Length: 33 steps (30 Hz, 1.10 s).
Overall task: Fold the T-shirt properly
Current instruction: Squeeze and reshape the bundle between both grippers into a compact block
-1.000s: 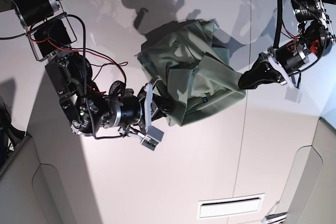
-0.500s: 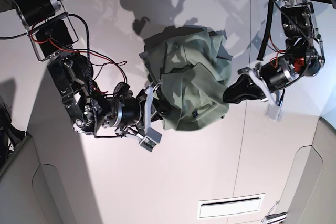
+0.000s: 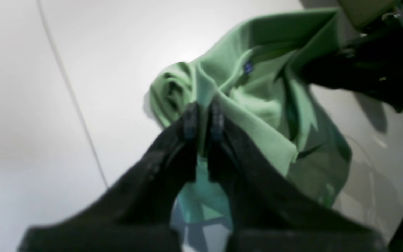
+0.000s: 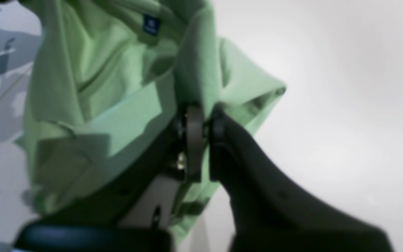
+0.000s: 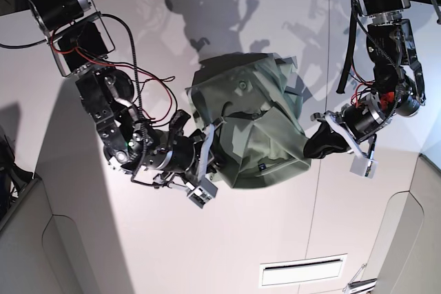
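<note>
Base view — both arms' fingers (image 5: 308,148) pinch the bunched T-shirt (image 5: 251,122).

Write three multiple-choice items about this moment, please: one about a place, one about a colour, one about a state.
1. Where is the T-shirt in the base view?
A. Between the two grippers, over the white table
B. On the floor
C. Folded flat at the table's near edge

2. What colour is the small label on the shirt?
A. Red
B. Dark blue
C. Yellow

3. How are the grippers?
A. Both open, away from the cloth
B. Only the left one grips the cloth
C. Both shut on cloth

Answers:
1. A: the bunched shirt sits between the right gripper and the left gripper.
2. B: the right wrist view shows a dark blue tag on the green fabric.
3. C: each wrist view shows the fingers closed, with a fabric fold pinched between them, left and right.
</note>
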Tool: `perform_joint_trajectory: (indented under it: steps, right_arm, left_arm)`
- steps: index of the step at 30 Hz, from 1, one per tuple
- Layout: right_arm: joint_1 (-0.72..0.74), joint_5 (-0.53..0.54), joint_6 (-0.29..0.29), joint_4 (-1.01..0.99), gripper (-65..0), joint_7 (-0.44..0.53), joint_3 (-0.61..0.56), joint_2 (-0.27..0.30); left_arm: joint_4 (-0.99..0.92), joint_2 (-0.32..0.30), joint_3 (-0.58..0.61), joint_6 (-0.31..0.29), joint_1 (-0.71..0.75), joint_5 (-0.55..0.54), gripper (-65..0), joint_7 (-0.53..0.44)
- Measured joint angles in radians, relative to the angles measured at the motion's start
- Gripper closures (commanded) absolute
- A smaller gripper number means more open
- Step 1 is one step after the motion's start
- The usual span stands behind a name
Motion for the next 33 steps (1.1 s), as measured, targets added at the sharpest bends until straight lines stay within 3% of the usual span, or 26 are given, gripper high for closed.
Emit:
perform_joint_trajectory:
  steps: [7,18,23,33]
  right_arm:
    - [0.000,-0.097,-0.106,-0.130,0.0,0.050,0.000,-0.050]
    - [0.000,-0.117,-0.133,-0.176,0.0,0.079,0.000,-0.051]
    - [0.003,-0.118,-0.134,-0.176,0.0,0.084,0.000,-0.060]
    - [0.003,-0.203,-0.223,-0.176,0.0,0.095,0.000,-0.093]
  left_arm:
    - [-0.072,0.005,0.014,0.000,-0.047,0.005,0.0,-0.002]
    - [-0.147,0.022,0.018,-0.001,-0.073,0.054,0.0,-0.010]
    - [-0.149,0.022,0.018,-0.001,-0.074,0.055,0.0,-0.059]
    - [-0.150,0.022,0.018,-0.001,-0.073,0.076,0.0,-0.090]
